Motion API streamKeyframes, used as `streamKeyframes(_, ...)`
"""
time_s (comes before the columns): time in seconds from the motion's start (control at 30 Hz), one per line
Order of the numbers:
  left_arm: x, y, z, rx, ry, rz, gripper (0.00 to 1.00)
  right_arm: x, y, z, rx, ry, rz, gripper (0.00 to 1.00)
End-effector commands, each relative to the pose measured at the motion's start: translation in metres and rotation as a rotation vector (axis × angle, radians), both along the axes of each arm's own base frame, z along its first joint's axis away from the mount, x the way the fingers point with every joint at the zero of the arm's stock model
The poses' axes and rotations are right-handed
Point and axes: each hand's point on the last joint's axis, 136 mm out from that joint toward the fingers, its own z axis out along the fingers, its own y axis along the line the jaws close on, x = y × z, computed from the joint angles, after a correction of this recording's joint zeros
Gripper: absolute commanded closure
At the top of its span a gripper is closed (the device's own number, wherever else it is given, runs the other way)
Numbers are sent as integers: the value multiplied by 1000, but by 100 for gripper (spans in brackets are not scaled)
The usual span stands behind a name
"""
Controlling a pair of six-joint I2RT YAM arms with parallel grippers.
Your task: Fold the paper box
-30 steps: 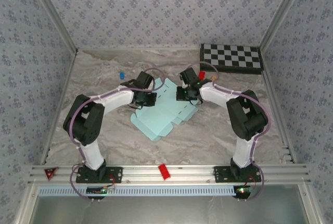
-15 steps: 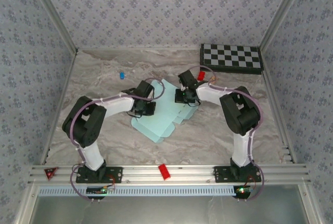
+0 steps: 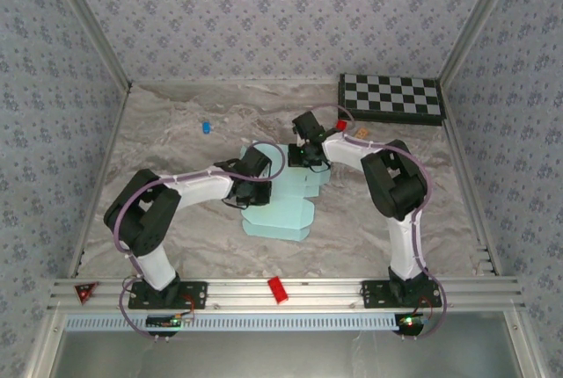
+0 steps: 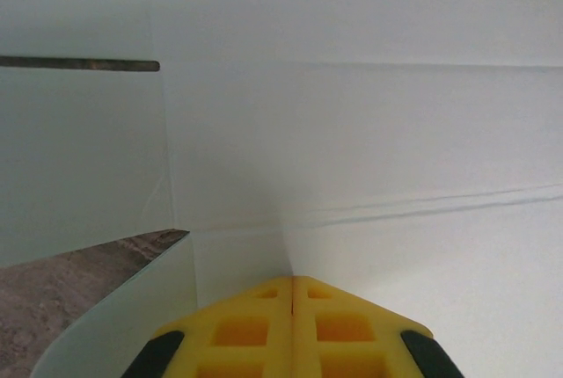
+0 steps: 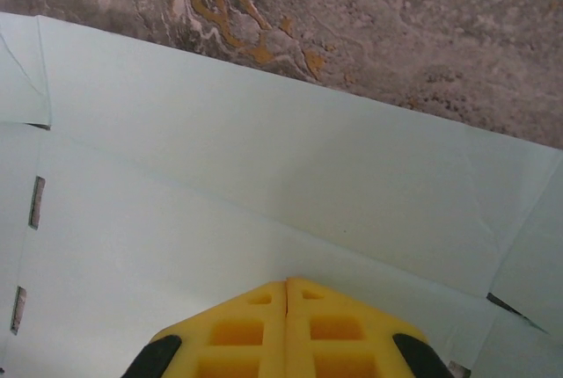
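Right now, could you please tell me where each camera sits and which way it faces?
Top external: above and behind the bases, looking down at the table; left arm and right arm reach over the paper box.
Left wrist: on the left arm, facing along the shut left gripper onto the box.
Right wrist: likewise along the shut right gripper, table beyond.
All share the paper box.

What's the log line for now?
left gripper: shut, over paper box | right gripper: shut, over paper box | paper box: sheet, not yet formed
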Motion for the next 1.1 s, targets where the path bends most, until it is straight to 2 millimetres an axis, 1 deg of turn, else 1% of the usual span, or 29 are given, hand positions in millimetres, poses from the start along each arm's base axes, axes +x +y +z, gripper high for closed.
streamKeyframes(0.0, 11, -8, 21, -15, -26, 8, 92, -14, -3, -19, -65, 65, 35, 100)
streamKeyframes(0.1, 27, -12, 36, -18, -55, -2, 89, -13, -3, -16, -68, 55, 35, 100)
streamKeyframes(0.27, 60, -11, 61, -36, -97, -3, 87, -11, -3, -11, -68, 41, 38, 100)
streamKeyframes(0.37, 83, -5, 73, -44, -130, 18, 80, -11, -4, -9, -67, 32, 37, 100)
streamKeyframes(0.43, 99, 0, 78, -46, -146, 36, 76, -11, -5, -9, -69, 32, 38, 100)
streamKeyframes(0.53, 119, 8, 80, -37, -151, 57, 73, -11, -4, -6, -67, 24, 36, 100)
streamKeyframes(0.57, 126, 10, 80, -30, -152, 60, 71, -11, -4, -6, -66, 23, 35, 100)
streamKeyframes(0.7, 146, 19, 77, 8, -160, 73, 66, -12, -4, -7, -71, 21, 37, 100)
streamKeyframes(0.73, 150, 21, 75, 18, -160, 76, 64, -11, -4, -7, -75, 20, 37, 100)
streamKeyframes(0.83, 161, 32, 64, 56, -147, 103, 63, -10, -5, -9, -72, 23, 29, 100)
streamKeyframes(1.0, 171, 32, 51, 51, -117, 97, 62, -7, -3, -10, -66, 25, 29, 100)
streamKeyframes(1.07, 174, 35, 47, 68, -115, 103, 62, -7, -4, -11, -68, 30, 27, 100)
